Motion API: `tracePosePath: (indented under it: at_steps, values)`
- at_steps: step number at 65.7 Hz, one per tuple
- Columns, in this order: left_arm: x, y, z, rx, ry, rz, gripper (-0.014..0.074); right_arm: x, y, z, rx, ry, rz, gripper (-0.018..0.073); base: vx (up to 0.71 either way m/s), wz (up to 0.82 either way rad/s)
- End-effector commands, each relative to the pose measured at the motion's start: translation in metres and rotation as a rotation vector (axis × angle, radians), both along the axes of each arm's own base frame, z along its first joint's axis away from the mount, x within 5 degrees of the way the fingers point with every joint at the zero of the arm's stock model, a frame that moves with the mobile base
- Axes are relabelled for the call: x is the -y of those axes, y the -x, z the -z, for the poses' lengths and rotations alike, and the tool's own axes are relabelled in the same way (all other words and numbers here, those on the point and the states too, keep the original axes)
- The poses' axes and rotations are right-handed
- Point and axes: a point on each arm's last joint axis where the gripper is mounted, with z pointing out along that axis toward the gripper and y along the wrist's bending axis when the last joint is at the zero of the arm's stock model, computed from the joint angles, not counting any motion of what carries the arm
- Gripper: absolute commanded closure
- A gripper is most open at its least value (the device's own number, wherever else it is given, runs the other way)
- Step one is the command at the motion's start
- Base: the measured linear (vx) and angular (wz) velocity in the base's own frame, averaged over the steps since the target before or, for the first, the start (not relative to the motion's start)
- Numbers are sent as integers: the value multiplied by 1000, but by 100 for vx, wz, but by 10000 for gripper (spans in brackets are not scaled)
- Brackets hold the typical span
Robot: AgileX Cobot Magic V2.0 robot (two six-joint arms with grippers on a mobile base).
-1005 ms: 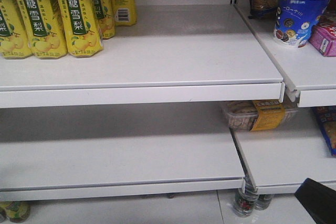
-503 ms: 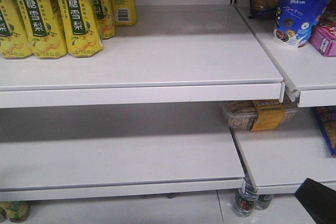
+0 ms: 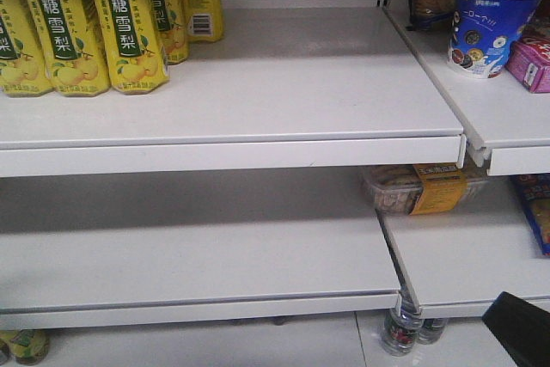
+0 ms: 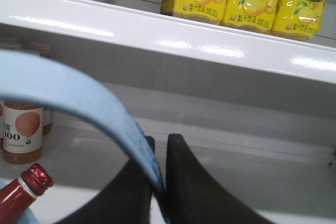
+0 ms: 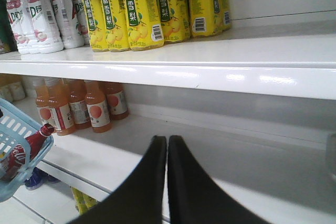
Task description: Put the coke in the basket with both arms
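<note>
- Since a second ago the front view has hardly changed: the yellow pear-drink bottles (image 3: 82,23), the blue snack cup (image 3: 490,19) and the black wedge at the lower right corner sit where they did. I read this as a pause, not a move.
- My left gripper (image 4: 160,182) is closed on the pale blue strap handle (image 4: 79,95) of the basket (image 5: 18,148), with the strap pinched thin between the two black fingers.
- My right gripper (image 5: 167,148) has its fingers pressed together with nothing between them, and it points at the white shelf edge (image 5: 184,72).
- The coke (image 5: 23,148) lies tilted inside the basket, red cap up near the rim, so I judge the placing as good as done.
- Risk one: the strap is held only at the fingertips. If my grip slackens or I swing, the basket could slip or tip, and the bottle could roll out cap first.
- Risk two: the basket hangs close beside the lower shelf, where the orange juice bottles (image 5: 79,106) stand. A sideways pull could knock its corner on the shelf lip.
- Risk three: my right fingers are near the shelf front, so a careless retreat could scrape it.
- I cannot tell how deep the coke sits, since only the basket's corner shows.
</note>
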Motion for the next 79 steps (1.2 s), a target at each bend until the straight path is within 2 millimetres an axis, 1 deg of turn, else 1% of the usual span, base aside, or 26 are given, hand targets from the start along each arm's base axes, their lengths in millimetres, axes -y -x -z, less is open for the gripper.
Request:
tracePosePath:
  at_steps: [1, 9, 14, 15, 16, 22, 24, 25, 31, 38, 43, 49, 59, 67, 71, 79]
  values:
    - [1, 5, -25, 204, -97, -6, 603, 2, -2, -9, 20, -6, 28, 564, 0, 0]
    - [1, 5, -25, 204, -97, -6, 603, 4, -2, -16, -1, -164, 35, 564, 0, 0]
    - [1, 5, -25, 204, -97, -6, 603, 10, -6, -20, 11, -256, 105, 564, 0, 0]
    - [1, 5, -25, 204, -97, -6, 603, 12, -7, -21, 3, -299, 117, 564, 0, 0]
    - [1, 5, -25, 204, -97, -6, 603, 14, -7, -22, 17, -296, 136, 564, 0, 0]
    - [1, 5, -25, 204, -97, -6, 603, 23, -13, -17, 0, -350, 243, 564, 0, 0]
    - [1, 5, -25, 204, -97, -6, 603, 25, -15, -13, -32, -382, 274, 564, 0, 0]
    - [1, 5, -25, 204, -97, -6, 603, 26, -15, -12, -29, -368, 291, 564, 0, 0]
    - [1, 5, -25, 204, -97, -6, 603, 32, -18, -4, -147, -399, 373, 564, 0, 0]
    - [1, 5, -25, 204, -97, -6, 603, 33, -19, 7, -231, -328, 407, 564, 0, 0]
    - [1, 5, -25, 204, -97, -6, 603, 33, -18, 14, -228, -270, 408, 564, 0, 0]
    - [1, 5, -25, 204, -97, -6, 603, 32, -18, 24, -179, -224, 400, 564, 0, 0]
    - [1, 5, -25, 204, -97, -6, 603, 32, -17, 43, -28, -162, 388, 564, 0, 0]
    - [1, 5, -25, 204, -97, -6, 603, 32, -15, 59, 17, -122, 389, 564, 0, 0]
    - [1, 5, -25, 203, -97, -6, 603, 33, -14, 62, 0, -86, 394, 564, 0, 0]
    - [1, 5, -25, 202, -97, -6, 603, 36, -13, 62, 46, -21, 453, 564, 0, 0]
